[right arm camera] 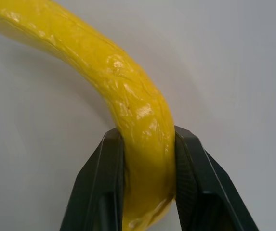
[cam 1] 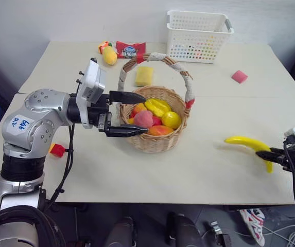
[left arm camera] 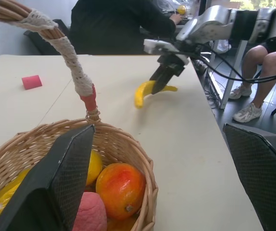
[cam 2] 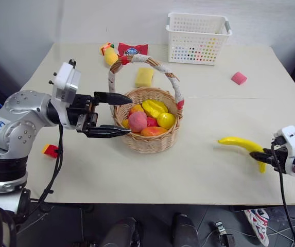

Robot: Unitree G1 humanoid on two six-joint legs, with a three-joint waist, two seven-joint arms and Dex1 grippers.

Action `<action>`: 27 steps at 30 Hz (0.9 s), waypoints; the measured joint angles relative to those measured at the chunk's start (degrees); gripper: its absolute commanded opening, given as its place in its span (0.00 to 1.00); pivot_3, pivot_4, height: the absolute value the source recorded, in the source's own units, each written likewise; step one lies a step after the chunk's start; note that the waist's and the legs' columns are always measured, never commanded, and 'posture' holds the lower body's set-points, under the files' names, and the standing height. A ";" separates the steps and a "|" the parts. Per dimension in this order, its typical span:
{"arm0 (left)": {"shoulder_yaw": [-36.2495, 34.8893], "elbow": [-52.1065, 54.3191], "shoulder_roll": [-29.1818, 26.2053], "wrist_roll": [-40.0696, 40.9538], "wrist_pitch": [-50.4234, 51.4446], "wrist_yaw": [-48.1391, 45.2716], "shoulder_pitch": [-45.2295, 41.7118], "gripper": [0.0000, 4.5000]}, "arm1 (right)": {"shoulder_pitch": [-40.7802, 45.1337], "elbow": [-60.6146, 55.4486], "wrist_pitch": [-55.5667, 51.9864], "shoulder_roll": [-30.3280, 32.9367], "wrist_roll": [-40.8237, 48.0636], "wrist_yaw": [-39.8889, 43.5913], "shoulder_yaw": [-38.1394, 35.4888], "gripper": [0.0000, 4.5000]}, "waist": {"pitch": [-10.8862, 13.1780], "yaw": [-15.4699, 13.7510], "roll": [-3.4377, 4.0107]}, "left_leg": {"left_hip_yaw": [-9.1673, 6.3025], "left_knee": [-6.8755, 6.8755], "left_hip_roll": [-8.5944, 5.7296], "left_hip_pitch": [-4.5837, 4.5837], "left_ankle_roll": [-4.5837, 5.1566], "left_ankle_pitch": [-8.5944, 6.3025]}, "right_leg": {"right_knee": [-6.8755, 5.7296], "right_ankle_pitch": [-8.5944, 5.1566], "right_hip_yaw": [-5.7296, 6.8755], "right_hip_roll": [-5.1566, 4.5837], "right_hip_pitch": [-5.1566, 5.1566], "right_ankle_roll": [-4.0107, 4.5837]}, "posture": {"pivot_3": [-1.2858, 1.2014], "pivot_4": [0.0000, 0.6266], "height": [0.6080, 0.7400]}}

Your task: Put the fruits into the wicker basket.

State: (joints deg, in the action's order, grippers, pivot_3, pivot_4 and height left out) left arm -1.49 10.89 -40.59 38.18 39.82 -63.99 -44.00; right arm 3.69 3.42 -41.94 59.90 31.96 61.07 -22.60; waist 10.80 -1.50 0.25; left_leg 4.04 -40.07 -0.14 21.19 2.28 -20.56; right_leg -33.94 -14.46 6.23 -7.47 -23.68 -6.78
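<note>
Two black fingers (right arm camera: pixel 101 187) of the right gripper (right arm camera: pixel 147 183) pinch the glossy, curved yellow banana (right arm camera: pixel 128 106)

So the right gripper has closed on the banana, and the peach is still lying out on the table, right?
Not quite. The right gripper has closed on the banana, but the peach already lies inside the wicker basket, as the left eye view shows.
</note>
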 measured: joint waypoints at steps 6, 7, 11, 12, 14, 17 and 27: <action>-2.52 0.13 -2.61 0.78 0.44 0.05 2.60 0.99 | 4.97 -26.65 -17.07 -4.01 21.74 -7.92 -4.73 0.21 | 0.01 0.92 -0.01 | -0.12 -0.01 0.12 -0.12 -0.14 0.01 | -0.02 0.03 -0.01 0.03 0.07 0.02 | 0.52 0.24 1.00; -3.38 0.28 -3.49 1.00 0.70 0.05 3.50 0.99 | 9.03 -29.29 -19.48 -7.04 25.01 -12.76 -3.45 0.21 | 0.00 1.06 -0.02 | -0.14 -0.01 0.13 -0.12 -0.17 0.01 | -0.04 0.02 0.00 0.03 0.07 0.05 | 0.52 0.24 1.00; -5.50 0.41 -5.75 1.08 1.04 0.11 5.51 0.99 | 21.51 -32.23 -25.99 -19.97 30.39 -32.39 5.57 0.21 | 0.03 1.08 0.00 | -0.18 0.02 0.00 0.07 -0.17 0.01 | -0.04 0.01 -0.01 -0.08 -0.11 0.09 | 0.52 0.24 1.00; -5.68 0.43 -5.88 1.09 1.04 0.10 5.67 0.99 | 23.80 -32.50 -26.80 -22.04 31.49 -35.27 7.32 0.21 | 0.05 0.89 0.04 | -0.18 0.03 -0.03 0.11 -0.17 0.01 | -0.04 0.01 0.01 -0.08 -0.15 0.09 | 0.52 0.24 1.00; -5.98 0.34 -6.08 1.09 1.07 0.11 5.81 0.99 | 29.41 -32.59 -27.53 -26.86 33.44 -40.71 10.32 0.21 | 0.05 0.74 0.04 | -0.18 0.03 -0.03 0.16 -0.15 0.02 | 0.01 0.01 0.06 -0.06 -0.16 0.09 | 0.52 0.24 1.00; -6.02 0.10 -6.16 1.05 1.00 0.14 5.48 0.99 | 35.29 -32.43 -27.29 -30.56 33.03 -44.74 14.28 0.21 | 0.05 0.47 0.04 | -0.18 0.03 -0.06 0.19 -0.13 0.01 | 0.04 0.01 0.10 -0.04 -0.16 0.09 | 0.52 0.24 1.00; -5.93 -0.05 -5.65 0.75 0.60 1.57 4.12 0.99 | 40.05 -24.65 -16.54 -34.47 10.78 -47.73 28.90 0.49 | 0.04 1.01 0.03 | -0.07 0.04 -0.04 0.22 -0.09 0.02 | -0.04 0.01 0.06 0.01 -0.24 0.09 | 0.52 0.24 1.00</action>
State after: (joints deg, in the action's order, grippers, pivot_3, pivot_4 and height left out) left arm -7.42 10.84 -46.24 38.94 40.41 -62.42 -39.88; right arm 43.74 -21.23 -58.48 25.43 42.74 13.34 6.30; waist 10.85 -0.48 0.28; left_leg 3.97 -40.03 -0.18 21.40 2.19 -20.54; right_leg -33.99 -14.45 6.28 -7.46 -23.92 -6.70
